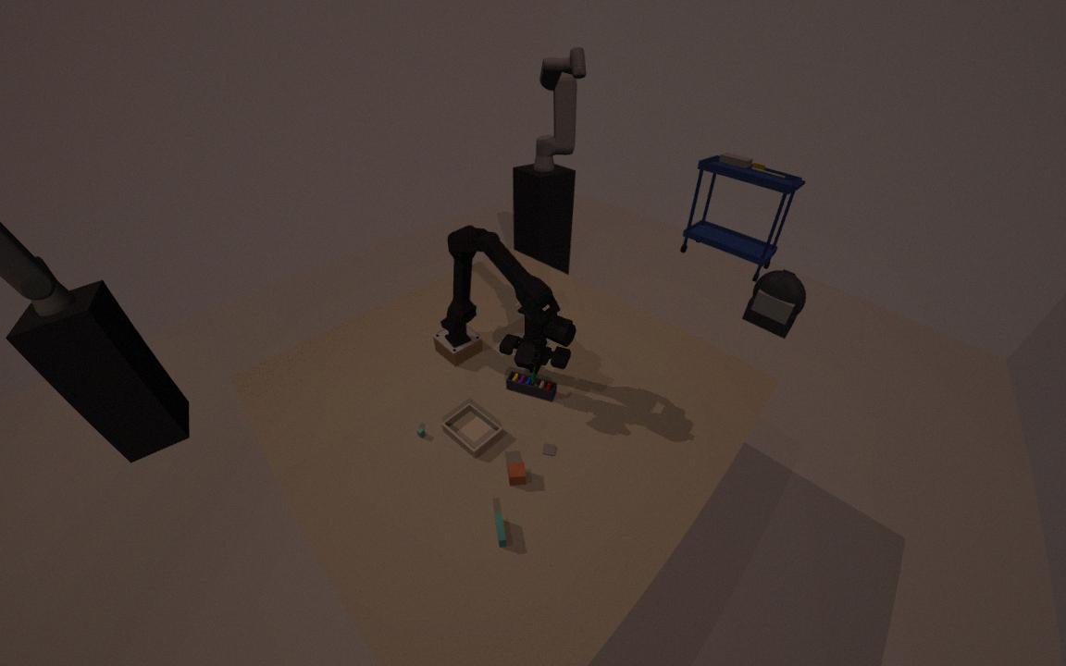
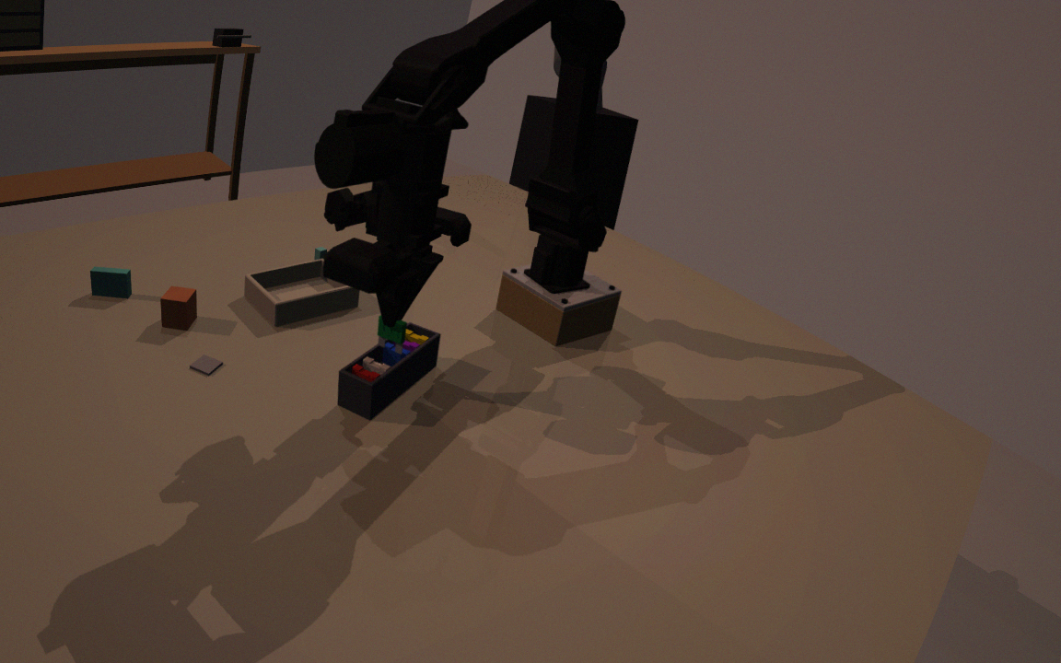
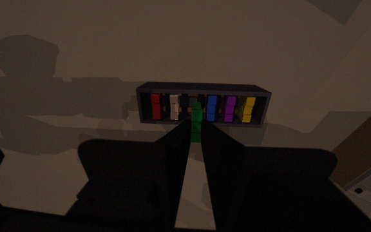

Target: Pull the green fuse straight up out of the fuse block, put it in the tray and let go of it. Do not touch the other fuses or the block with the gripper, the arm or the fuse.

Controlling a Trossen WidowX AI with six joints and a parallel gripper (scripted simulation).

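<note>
Pinching the green fuse (image 1: 533, 375) (image 2: 391, 331) (image 3: 196, 124) at its top, the gripper (image 1: 533, 370) (image 2: 390, 321) (image 3: 196, 124) is clamped on what seems a light, stiff piece, with the tray (image 1: 489, 443) (image 2: 316, 309) toward seven o'clock in the top view.

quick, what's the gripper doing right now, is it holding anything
Gripper: closed on the green fuse, held above the fuse block.

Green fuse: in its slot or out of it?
Out, or nearly: the hand grips the green fuse above the bare slot; whether its lower end has cleared the block, I cannot tell.
</note>
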